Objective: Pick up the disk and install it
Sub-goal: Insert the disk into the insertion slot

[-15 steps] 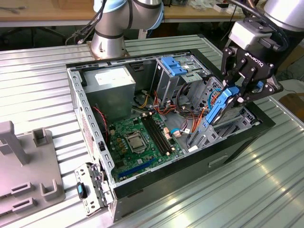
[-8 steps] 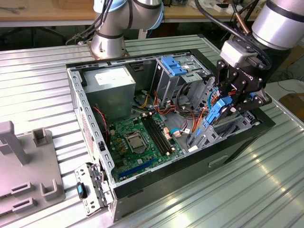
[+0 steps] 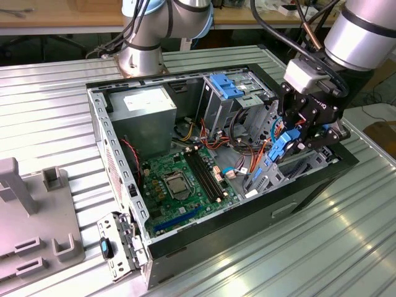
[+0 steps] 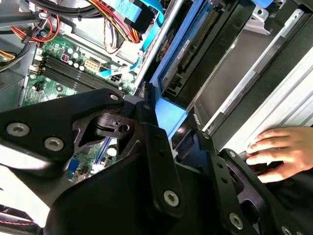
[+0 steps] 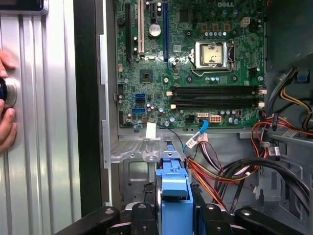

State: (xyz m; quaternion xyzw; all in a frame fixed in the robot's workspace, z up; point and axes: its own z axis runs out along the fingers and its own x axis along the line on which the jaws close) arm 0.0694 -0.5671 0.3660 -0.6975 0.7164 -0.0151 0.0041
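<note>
The disk point(image 3: 281, 147), a dark drive in bright blue carrier rails, hangs edge-down at the front end of the open computer case point(image 3: 117, 167), over the metal drive cage point(image 3: 263, 180). My gripper point(image 3: 292, 141) is shut on it from above. In the first wrist view the blue carrier point(image 5: 173, 188) sits between my fingers point(image 5: 145, 215), reaching into the cage point(image 5: 134, 166). The second wrist view shows the disk point(image 4: 193, 58) partly between the cage walls.
The motherboard point(image 3: 182, 182) lies on the case floor, with orange and red cables point(image 5: 215, 181) close beside the cage. A grey power supply point(image 3: 145, 108) and a light-blue latch plate point(image 3: 226, 86) sit further back. A person's hand point(image 5: 5, 98) rests on the ribbed table.
</note>
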